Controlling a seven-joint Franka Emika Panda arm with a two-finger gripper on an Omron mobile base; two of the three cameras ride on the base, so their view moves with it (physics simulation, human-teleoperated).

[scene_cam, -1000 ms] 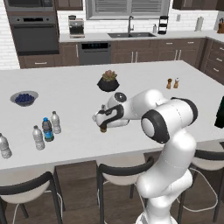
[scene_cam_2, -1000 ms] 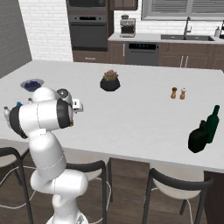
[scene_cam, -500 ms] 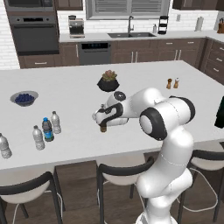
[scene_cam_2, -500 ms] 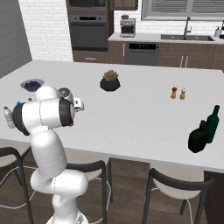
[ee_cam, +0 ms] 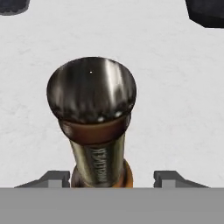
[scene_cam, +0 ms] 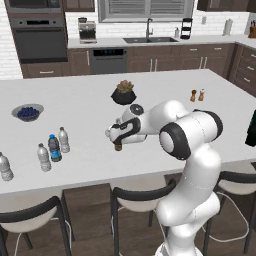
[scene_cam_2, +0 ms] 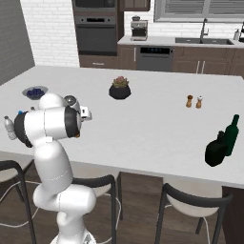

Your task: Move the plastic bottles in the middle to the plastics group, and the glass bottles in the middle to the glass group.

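So the amber glass bottle (ee_cam: 92, 127) is standing upright on the white island counter (scene_cam: 165, 85), roughly mid-island near the front edge, well apart from the plastic bottles (scene_cam: 52, 150) off to the left and the dark glass group (scene_cam_2: 221, 143) at the far right. It looks stiff, smooth and probably slippery, heavier than the plastic ones, and top-heavy enough to tip, so I'd grab it on the body under the cap rather than the skinny neck. The arm is folded over forward and low, hand pointing down over the bottle, gripper (ee_cam: 111, 177) straddling it. In the hand view the fingertips (ee_cam: 54, 177) sit either side of the bottle with gaps showing, so I'd say not clamped yet, partway closing at best.
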